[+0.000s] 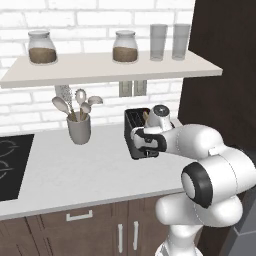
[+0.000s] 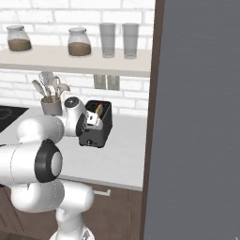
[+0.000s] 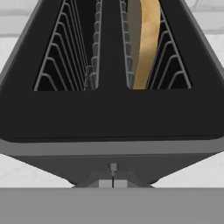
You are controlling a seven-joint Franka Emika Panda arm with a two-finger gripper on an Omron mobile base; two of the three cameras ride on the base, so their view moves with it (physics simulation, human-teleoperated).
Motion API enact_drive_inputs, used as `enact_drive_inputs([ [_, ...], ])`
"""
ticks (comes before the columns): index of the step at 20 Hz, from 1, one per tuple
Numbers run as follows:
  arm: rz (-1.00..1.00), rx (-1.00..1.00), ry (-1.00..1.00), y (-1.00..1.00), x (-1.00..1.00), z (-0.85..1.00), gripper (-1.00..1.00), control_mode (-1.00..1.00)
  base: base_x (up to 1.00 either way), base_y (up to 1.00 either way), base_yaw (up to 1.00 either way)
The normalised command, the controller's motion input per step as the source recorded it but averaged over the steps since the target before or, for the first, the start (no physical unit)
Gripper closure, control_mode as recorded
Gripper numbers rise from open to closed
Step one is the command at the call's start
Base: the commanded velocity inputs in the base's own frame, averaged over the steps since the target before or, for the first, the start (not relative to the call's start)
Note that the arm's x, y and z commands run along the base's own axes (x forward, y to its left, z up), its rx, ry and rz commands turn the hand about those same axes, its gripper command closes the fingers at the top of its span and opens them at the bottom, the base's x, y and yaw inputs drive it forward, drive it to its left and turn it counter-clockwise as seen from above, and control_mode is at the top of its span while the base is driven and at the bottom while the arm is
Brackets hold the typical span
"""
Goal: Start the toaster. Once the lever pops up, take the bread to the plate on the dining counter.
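Observation:
The dark toaster (image 1: 135,135) (image 2: 99,125) stands on the pale worktop (image 1: 90,170) near the wall. The bread (image 3: 146,43) (image 2: 98,110) stands upright in the right slot in the hand view; the left slot is empty. My gripper (image 3: 113,183) is shut with nothing in it, right at the toaster's (image 3: 109,118) narrow front face. A tiny grey tab (image 3: 113,167), which looks like the lever, sits just above the fingertips. In the left base view my hand (image 1: 150,140) covers that front face. The plate and the dining counter are out of view.
A grey crock of utensils (image 1: 79,127) (image 2: 51,105) stands left of the toaster. A black cooktop (image 1: 10,165) lies at the far left. The shelf (image 1: 110,67) above carries jars and glasses. A tall dark cabinet (image 2: 197,117) closes off the right.

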Motion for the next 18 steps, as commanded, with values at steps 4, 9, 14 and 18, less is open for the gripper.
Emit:
enact_drive_inputs([
  [4, -0.01, 0.00, 0.00, 0.00, 0.00, -0.51, 1.00, -1.00, 0.00, 0.00, 0.00],
  [9, -0.03, 0.00, 0.00, 0.00, -0.05, -0.74, 1.00, -1.00, 0.00, 0.00, 0.00],
  [14, -0.04, 0.00, 0.00, 0.00, -0.23, -0.98, 1.00, -1.00, 0.00, 0.00, 0.00],
  [18, -0.04, 0.00, -0.05, 0.00, -0.24, -1.00, 1.00, -1.00, 0.00, 0.00, 0.00],
])
